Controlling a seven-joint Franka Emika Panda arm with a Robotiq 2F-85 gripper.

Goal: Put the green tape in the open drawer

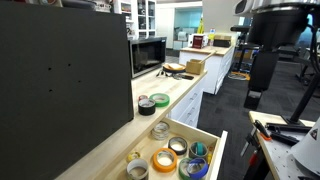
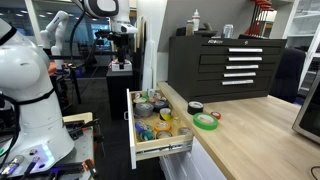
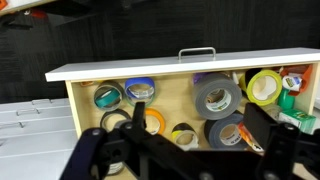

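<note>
Closest, at the bottom of the wrist view, the gripper (image 3: pixel 180 152) held its dark fingers (image 3: pixel 95 150) apart and empty. Beyond it lay the open drawer (image 3: pixel 120 71), crowded with tape rolls (image 3: pixel 218 97). Farther off, right of centre in an exterior view, the green tape (image 2: pixel 206 121), a flat bright ring, lay on the wooden counter (image 2: pixel 250 140).

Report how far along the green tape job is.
Done: the open drawer is already pulled out, with other rolls inside. In hand: nothing; the gripper is open and empty, facing the drawer in the wrist view. Left: everything else. The green tape lies on the countertop beside the black tape roll, ungrasped, so it must be reached, gripped, carried and dropped in.
</note>
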